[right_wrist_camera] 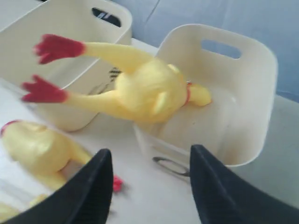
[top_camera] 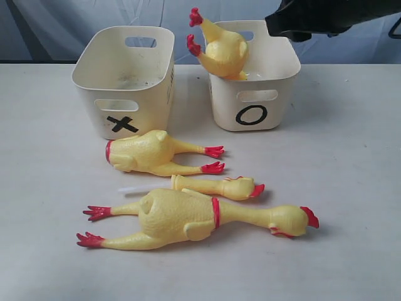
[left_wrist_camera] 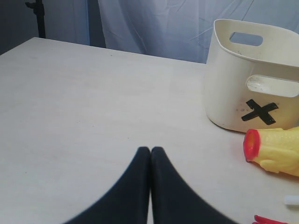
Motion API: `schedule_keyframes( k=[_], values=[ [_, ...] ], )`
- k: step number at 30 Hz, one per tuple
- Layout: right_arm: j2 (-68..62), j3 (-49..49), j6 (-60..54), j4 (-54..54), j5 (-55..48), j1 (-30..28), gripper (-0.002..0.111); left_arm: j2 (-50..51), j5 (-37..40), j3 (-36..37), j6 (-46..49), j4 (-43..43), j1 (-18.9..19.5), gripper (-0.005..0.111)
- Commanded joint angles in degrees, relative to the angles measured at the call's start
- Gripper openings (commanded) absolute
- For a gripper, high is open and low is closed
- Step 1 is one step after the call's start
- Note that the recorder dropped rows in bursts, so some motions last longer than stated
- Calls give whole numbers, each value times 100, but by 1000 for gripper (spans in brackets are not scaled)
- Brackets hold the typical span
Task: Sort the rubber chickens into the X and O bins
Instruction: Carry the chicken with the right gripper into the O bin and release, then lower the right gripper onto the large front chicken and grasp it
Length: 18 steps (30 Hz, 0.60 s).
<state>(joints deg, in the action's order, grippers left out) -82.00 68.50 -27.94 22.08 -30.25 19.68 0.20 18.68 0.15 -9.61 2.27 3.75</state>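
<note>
One whole rubber chicken [top_camera: 224, 50] [right_wrist_camera: 140, 86] lies head-down in the O bin [top_camera: 254, 75] [right_wrist_camera: 243, 93], its red feet sticking out over the rim toward the X bin [top_camera: 125, 78] [left_wrist_camera: 254, 74] [right_wrist_camera: 70, 23]. A headless body [top_camera: 150, 152] [left_wrist_camera: 275, 149] [right_wrist_camera: 37, 149] lies in front of the X bin. A head-and-neck piece [top_camera: 219, 186] and a second whole chicken [top_camera: 188, 216] lie nearer the front. My right gripper [right_wrist_camera: 149, 156] is open and empty above the O bin's front; its arm [top_camera: 313, 19] shows top right. My left gripper [left_wrist_camera: 150, 150] is shut and empty, low over bare table left of the X bin.
A white table [top_camera: 351, 188] carries everything, with bare surface on both sides of the bins. A pale curtain [left_wrist_camera: 154, 23] hangs behind. A small white strip [top_camera: 135, 188] lies beside the head-and-neck piece.
</note>
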Motion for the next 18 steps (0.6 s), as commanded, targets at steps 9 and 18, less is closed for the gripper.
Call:
schedule_keyframes(
  k=[9,18],
  values=[
    [-632,16,-3241,2525,-3972,207,48,-20,-63,-15,-29,12,-46,0],
    [-1690,16,-3796,1363,-2353,2144,83,-20,-63,-15,-29,12,-46,0]
  ],
)
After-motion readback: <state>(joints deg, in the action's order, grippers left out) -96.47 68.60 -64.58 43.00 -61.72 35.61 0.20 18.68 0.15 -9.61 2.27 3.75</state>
